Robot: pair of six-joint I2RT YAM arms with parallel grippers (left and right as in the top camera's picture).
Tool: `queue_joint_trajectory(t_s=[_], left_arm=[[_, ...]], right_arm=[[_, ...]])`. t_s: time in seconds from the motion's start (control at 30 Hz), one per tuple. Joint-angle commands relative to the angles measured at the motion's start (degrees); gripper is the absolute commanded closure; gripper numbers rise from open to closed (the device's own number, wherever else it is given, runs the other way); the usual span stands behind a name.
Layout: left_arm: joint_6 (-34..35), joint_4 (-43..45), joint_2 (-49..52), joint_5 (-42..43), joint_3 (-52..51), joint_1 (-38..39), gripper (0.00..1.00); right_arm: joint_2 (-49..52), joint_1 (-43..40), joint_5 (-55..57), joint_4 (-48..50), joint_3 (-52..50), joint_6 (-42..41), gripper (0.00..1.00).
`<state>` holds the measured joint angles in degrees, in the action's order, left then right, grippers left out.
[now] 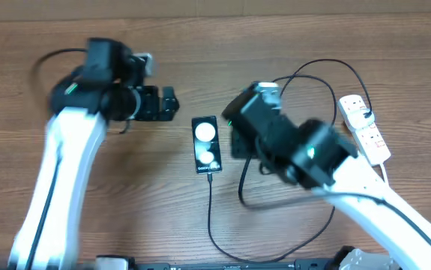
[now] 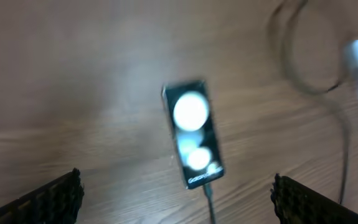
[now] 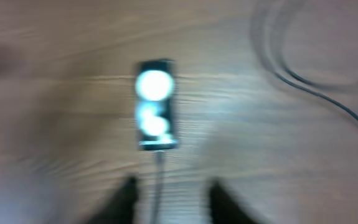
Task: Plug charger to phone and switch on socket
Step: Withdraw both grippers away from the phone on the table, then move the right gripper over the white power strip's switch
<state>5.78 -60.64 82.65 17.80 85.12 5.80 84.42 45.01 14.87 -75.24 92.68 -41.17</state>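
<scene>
On the wooden table (image 1: 125,217) the right arm (image 1: 380,202) lies nearer the socket (image 1: 365,127) than the left arm (image 1: 58,172), so I judge the switch is its job. The socket sits at the far right edge, its long axis slanting from upper left to lower right. It is behind the right gripper (image 3: 173,182), which faces the phone (image 1: 206,144). That gripper's jaws stand part-way apart and hold nothing; the charger (image 1: 209,202) lies on the table well below them. The phone lies mid-table, lengthwise toward me, and the cable seems to meet its near end. The left gripper (image 2: 176,180) is spread wide and empty, just left of the phone. I cannot pick out the switches.
</scene>
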Motion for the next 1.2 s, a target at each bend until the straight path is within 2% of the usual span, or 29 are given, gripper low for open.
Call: queue_joint_trajectory(t_s=[0.0,0.2,0.33,0.47,0.63,0.8,1.17], left_arm=[[0.55,-2.16,-13.35,-7.13,1.40,0.17,0.00],[6.78,-8.39,-34.14,-23.71,1.38,0.17,0.00],[7.06,-11.34,-42.64,-27.58,1.38,0.17,0.00],[6.88,-14.99,-47.25,-33.31,1.38,0.17,0.00],[6.91,-24.57,-48.43,-33.83,1.33,0.17,0.00],[7.15,-29.09,-48.43,-33.51,1.22,0.17,0.00],[7.13,-28.96,-48.43,-30.84,1.22,0.17,0.00]], right_arm=[[1.16,-7.19,0.48,-3.76,1.11,-5.31,0.96],[1.16,-25.38,0.44,-9.38,1.09,-1.64,0.96],[1.44,-38.73,-2.21,-7.45,1.07,5.40,0.96],[2.93,-50.18,-8.85,-5.33,1.07,12.74,0.96],[8.33,-61.20,-15.93,-5.99,1.07,19.63,0.96],[15.89,-66.25,-19.30,-5.90,1.07,22.47,0.96],[23.87,-66.64,-20.72,0.79,1.07,25.00,0.96]])
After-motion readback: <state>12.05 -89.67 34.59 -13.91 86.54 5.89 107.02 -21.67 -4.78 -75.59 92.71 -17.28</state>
